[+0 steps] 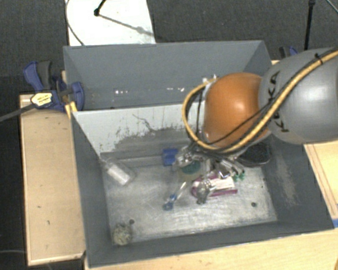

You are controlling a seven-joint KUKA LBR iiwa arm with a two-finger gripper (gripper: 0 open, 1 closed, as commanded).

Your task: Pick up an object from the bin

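My gripper hangs low over the middle right of the bin, mostly hidden under the arm's orange cover. Directly beneath it lies a flat white and magenta packet, with a small silvery piece at its left end. A teal round thing sits just left of the gripper, partly covered by it. A small blue block lies further left, near the back wall. A thin blue-tipped stick rests on the floor, in front and to the left of the gripper.
A clear, whitish tube lies at the left. A grey-green lump sits in the front left corner. A dark flat thing lies at the right under the arm. The bin's walls slope inward.
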